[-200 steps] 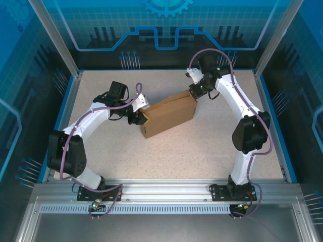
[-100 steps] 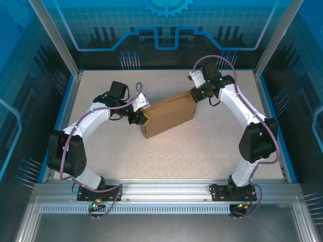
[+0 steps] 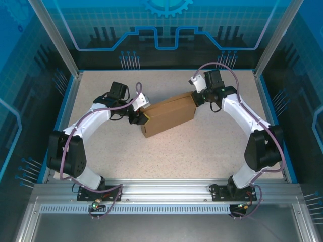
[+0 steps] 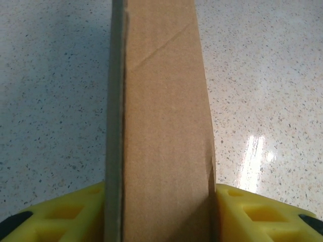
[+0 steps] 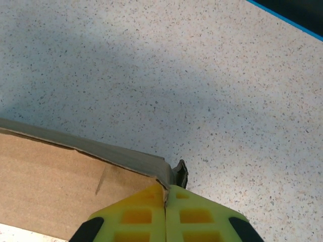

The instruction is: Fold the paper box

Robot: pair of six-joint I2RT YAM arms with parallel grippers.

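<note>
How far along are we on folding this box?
Done: the paper box looks closed into a flat block, but a small flap still sticks out by the right gripper. In hand: left gripper straddles one end, shut right gripper sits at the far corner. Left: possibly tucking that corner; closure unconfirmed.

Tabletop (image 3: 202, 146): pale speckled stone-look surface, glossy, with a streak of glare (image 4: 255, 151) and soft shadows
Border (image 3: 284, 151): narrow blue trim along the table's sides and far edge
Enclosure walls (image 3: 101, 25): translucent blue panels printed with grid and circuit lines, and a gear motif (image 3: 168, 6) at top centre
Frame posts (image 3: 53, 38): bare aluminium, slanting at the corners
Near edge: aluminium rail (image 3: 166, 190), with a slotted strip (image 3: 166, 207) below
</note>
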